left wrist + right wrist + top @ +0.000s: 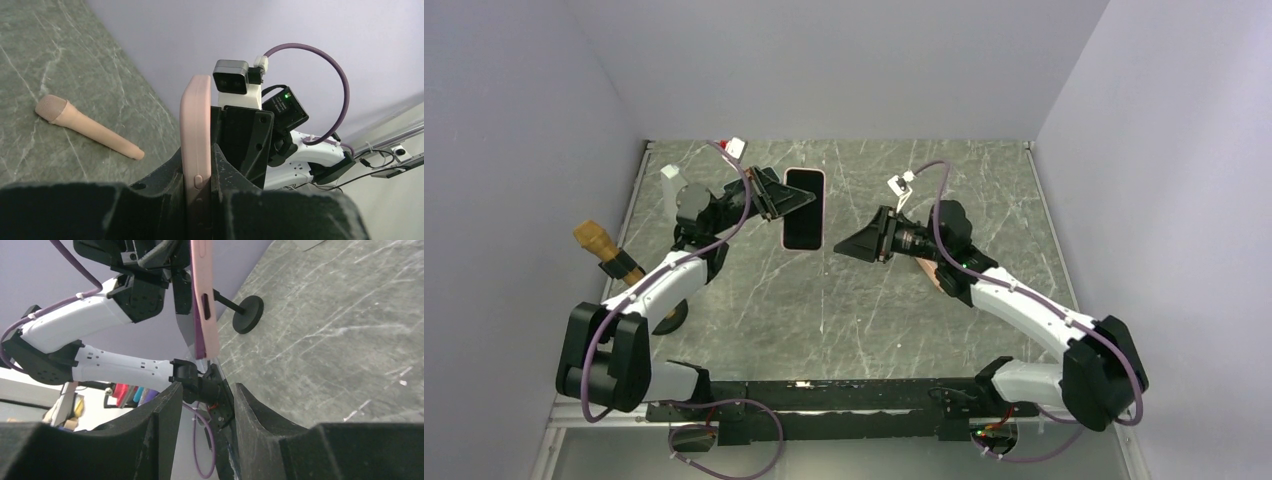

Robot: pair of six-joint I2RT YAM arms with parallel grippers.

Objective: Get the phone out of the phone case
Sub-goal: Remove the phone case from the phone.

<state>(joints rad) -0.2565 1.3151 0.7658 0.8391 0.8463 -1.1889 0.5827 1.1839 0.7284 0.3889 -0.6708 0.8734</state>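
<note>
From above, the left fingers [782, 203] clench one long edge of the phone [804, 208], holding it clear of the table [874, 320], screen up, so the opposite edge stays free. The right fingers [856, 243] point at it. The left wrist view shows the pink case [195, 125] pinched edge-on. In the right wrist view the right fingers [160, 415] are spread and empty, just short of the case [207, 305], likely ready to peel it.

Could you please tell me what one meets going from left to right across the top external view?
wooden-handled tool → left gripper → cased phone → right gripper
</note>
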